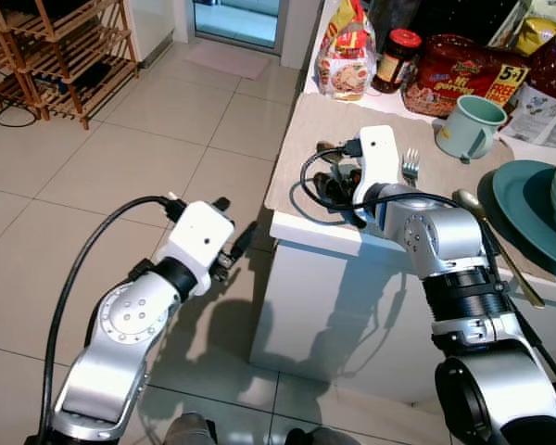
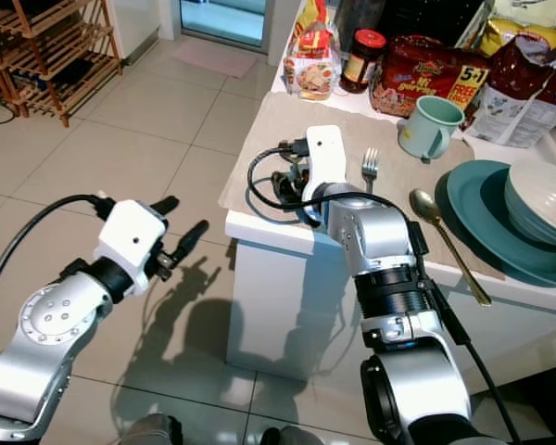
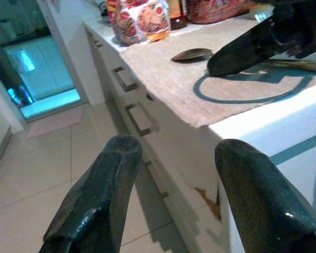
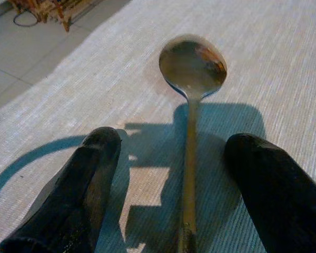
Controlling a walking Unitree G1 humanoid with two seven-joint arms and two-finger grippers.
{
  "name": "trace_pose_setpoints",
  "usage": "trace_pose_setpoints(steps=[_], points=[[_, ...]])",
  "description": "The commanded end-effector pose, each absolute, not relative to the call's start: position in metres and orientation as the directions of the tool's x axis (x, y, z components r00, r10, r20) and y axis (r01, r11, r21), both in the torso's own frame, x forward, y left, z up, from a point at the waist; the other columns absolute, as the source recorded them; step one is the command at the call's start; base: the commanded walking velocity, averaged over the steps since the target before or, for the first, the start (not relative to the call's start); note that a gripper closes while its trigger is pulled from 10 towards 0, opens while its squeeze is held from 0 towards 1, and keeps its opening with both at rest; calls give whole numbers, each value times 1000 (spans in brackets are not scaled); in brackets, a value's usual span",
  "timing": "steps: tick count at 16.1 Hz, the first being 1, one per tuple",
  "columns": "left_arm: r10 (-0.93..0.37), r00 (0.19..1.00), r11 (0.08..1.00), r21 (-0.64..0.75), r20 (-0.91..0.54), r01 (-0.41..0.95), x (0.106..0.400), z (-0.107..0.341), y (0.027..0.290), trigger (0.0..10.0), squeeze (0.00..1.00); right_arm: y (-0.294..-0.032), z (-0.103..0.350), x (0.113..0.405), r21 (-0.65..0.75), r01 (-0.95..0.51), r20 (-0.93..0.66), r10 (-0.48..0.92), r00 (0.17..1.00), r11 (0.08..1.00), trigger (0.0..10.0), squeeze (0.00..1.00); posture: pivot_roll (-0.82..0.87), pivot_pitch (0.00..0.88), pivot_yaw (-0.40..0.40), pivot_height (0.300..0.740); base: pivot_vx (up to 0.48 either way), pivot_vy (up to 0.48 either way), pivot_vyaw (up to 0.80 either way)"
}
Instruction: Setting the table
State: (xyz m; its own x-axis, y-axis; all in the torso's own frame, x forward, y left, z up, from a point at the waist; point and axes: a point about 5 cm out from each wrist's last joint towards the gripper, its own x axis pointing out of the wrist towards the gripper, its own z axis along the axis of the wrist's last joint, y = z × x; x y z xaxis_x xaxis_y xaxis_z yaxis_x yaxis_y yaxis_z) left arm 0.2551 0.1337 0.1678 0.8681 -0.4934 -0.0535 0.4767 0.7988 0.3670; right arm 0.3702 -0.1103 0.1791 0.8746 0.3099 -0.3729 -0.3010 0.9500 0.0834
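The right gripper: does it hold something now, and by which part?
Nothing yet. The right gripper is open, its fingers either side of the metal spoon's handle on the beige placemat.

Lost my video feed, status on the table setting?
Right gripper open, low over the placemat, straddling a spoon. Left gripper open, off the counter edge over the floor. Fork, second spoon beside the plates. Nothing blocking.

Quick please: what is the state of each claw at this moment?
Left claw: open, holding nothing, beside the counter over the floor.
Right claw: open, its fingers on either side of the spoon handle on the placemat, not gripping.
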Motion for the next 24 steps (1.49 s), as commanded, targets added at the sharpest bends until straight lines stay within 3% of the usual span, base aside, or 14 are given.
trace_pose_setpoints(steps=[1, 2, 3, 4, 5, 6, 24], points=[[-531, 846, 780, 372, -33, 504, 254, 174, 125, 10000, 0, -119, 183, 374, 76, -274, -388, 282, 877, 959, 9255, 0, 133, 45, -158, 740, 0, 0, 0], [-533, 846, 779, 372, -31, 504, 255, 175, 125, 10000, 0, -119, 185, 375, 84, -271, -389, 282, 877, 959, 4980, 0, 131, 44, -156, 740, 0, 0, 0], [-534, 845, 778, 373, -30, 506, 255, 175, 125, 10000, 0, -120, 184, 376, 92, -271, -394, 285, 874, 958, 3882, 0, 132, 45, -152, 740, 0, 0, 0], [-535, 844, 776, 376, -33, 506, 256, 175, 126, 10000, 0, -120, 183, 376, 97, -267, -399, 283, 872, 959, 1294, 0, 133, 44, -152, 740, 0, 0, 0], [-535, 844, 775, 378, -33, 507, 256, 175, 126, 10000, 0, -121, 182, 376, 101, -263, -402, 281, 871, 960, 392, 0, 135, 46, -150, 740, 0, 0, 0], [-535, 844, 774, 381, -35, 506, 256, 175, 127, 10000, 0, -121, 182, 376, 110, -260, -406, 282, 869, 959, 0, 0, 136, 45, -149, 740, 0, 0, 0], [-525, 850, 773, 394, -45, 498, 257, 175, 130, 10000, 0, -125, 175, 378, 154, -231, -474, 277, 836, 961, 0, 0, 153, 37, -163, 740, 0, 0, 0]])
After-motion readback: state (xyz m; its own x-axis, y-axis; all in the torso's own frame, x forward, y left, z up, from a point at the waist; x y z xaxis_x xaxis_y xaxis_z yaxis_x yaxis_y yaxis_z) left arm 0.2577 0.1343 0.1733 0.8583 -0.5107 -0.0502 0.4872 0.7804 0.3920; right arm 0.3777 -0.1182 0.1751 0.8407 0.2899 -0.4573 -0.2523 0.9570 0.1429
